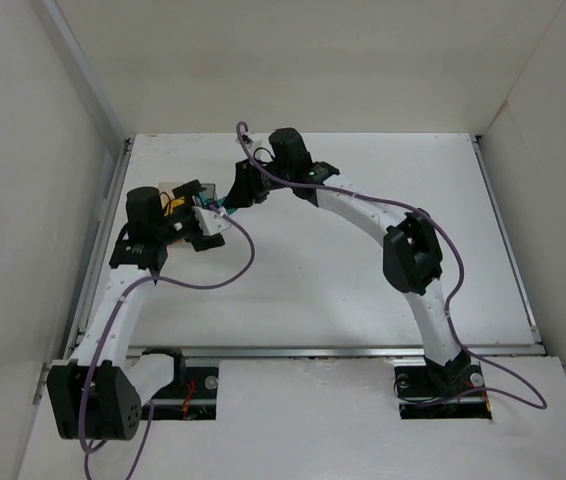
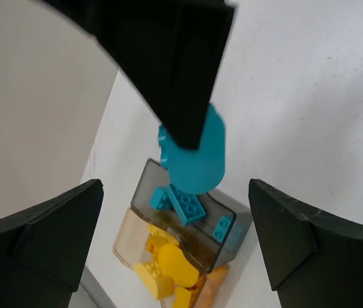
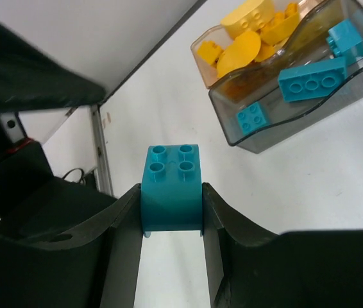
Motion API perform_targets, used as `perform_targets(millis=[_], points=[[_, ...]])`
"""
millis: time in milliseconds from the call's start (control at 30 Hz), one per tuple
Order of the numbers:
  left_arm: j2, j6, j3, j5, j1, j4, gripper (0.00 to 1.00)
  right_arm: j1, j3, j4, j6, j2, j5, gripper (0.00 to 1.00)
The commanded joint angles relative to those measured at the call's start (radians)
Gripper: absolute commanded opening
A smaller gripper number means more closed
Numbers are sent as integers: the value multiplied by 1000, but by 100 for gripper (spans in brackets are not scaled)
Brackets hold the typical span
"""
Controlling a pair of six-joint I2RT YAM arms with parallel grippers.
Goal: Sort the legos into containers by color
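Over at ten o'clock on the white worktop (image 1: 363, 300), both arms are crowded around the two little boxes. The right pincer (image 3: 170, 215) is clenched on the teal block (image 3: 170, 186). One black finger presses each flank, and the four-stud face points back up at the wrist camera. The block is off the worktop and not in either box. From that wrist, the boxes sit up at one o'clock, a little apart from it.

The grey box (image 3: 278, 125) already has teal bricks (image 3: 312, 78) lying in it: a long one across the middle and smaller ones near the walls. Pressed against its side, at eleven o'clock from it in that view, is the amber box (image 3: 208, 64), heaped with yellow pieces (image 3: 249, 19).

The left pincer (image 2: 175, 192) is released, its fingers (image 2: 47, 231) spread wide with nothing between them. It hangs above both boxes and looks down into them. From there, the held block shows at twelve o'clock of the grey box, overlapping its far rim, with the dark bulk of the right pincer above it. How high the block hangs over that rim I can't tell.
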Motion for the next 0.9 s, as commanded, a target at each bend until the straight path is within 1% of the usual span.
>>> perform_targets(millis=[0,100,167,267,333,400,433,467,600,633,767,800,833,867], points=[[-44,118,-42,109,-35,10,95,18,-7,50,-27,-69,-76,0],[-20,118,-2,100,-46,-58,95,39,-16,50,-27,-78,-76,0],[22,147,30,87,-55,-119,94,39,-27,50,-27,-88,-76,0],[75,148,55,63,-55,-151,93,39,-38,59,-27,-100,-63,0],[85,122,64,50,-55,-139,88,39,-38,59,-37,-109,-63,0],[85,67,64,50,-64,-80,81,48,-38,59,-37,-109,-87,0],[85,57,64,50,-64,-69,76,48,-47,59,-46,-109,-87,0],[85,48,64,50,-64,-69,63,48,-47,59,-46,-109,-87,0],[74,19,64,50,-64,-56,38,48,-47,59,-46,-109,-110,0],[62,10,64,50,-64,-40,26,48,-47,59,-46,-97,-121,0],[35,-21,52,50,-64,-3,0,48,-35,59,-46,-88,-142,0],[26,-41,41,41,-64,-3,0,48,-35,59,-46,-79,-142,9],[26,-64,41,31,-64,8,0,48,-24,59,-46,-78,-153,22],[26,-76,41,18,-64,8,0,48,-24,59,-46,-78,-153,56]])
